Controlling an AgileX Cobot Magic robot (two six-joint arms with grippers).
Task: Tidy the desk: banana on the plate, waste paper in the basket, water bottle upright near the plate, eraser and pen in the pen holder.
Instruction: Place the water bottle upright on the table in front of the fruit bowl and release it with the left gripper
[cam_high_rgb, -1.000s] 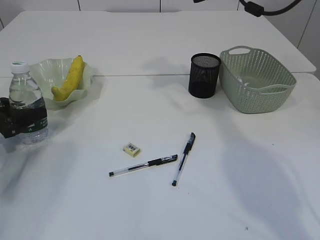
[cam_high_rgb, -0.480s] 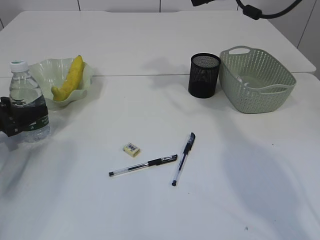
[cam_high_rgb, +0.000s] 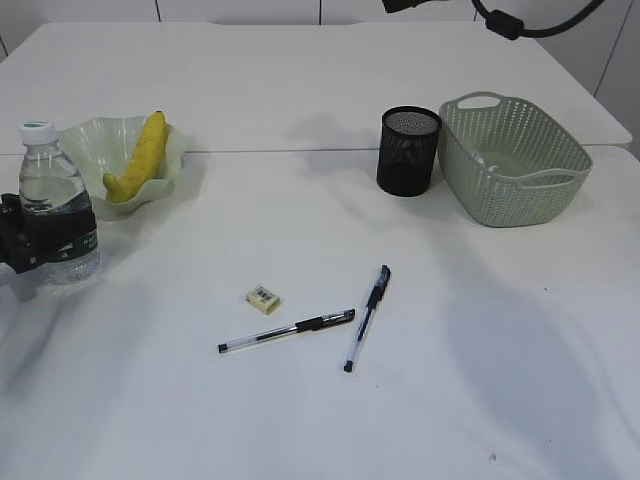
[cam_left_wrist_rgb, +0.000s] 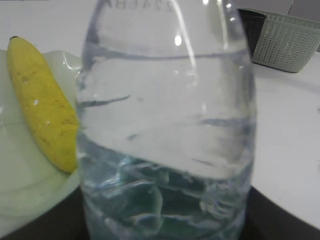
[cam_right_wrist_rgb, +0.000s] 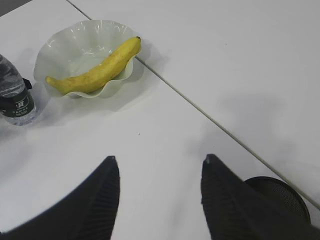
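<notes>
Here we see the left gripper (cam_high_rgb: 18, 245) clamped around the lower body of the upright water bottle (cam_high_rgb: 52, 205), which fills the left wrist view. Just beyond the gripper and touching nothing of it, the banana (cam_high_rgb: 140, 158) lies in the wavy plate (cam_high_rgb: 95, 135). The right gripper (cam_right_wrist_rgb: 157, 195) hangs above the table with its jaws apart and nothing between them; the pen holder (cam_right_wrist_rgb: 277, 192) sits just beside its right finger, and the plate with the banana lies well ahead of it. We note the eraser (cam_high_rgb: 263, 298) and two pens (cam_high_rgb: 288, 332) flat on the table, well apart from both grippers. The basket (cam_high_rgb: 515, 155) stands just beside the pen holder.
</notes>
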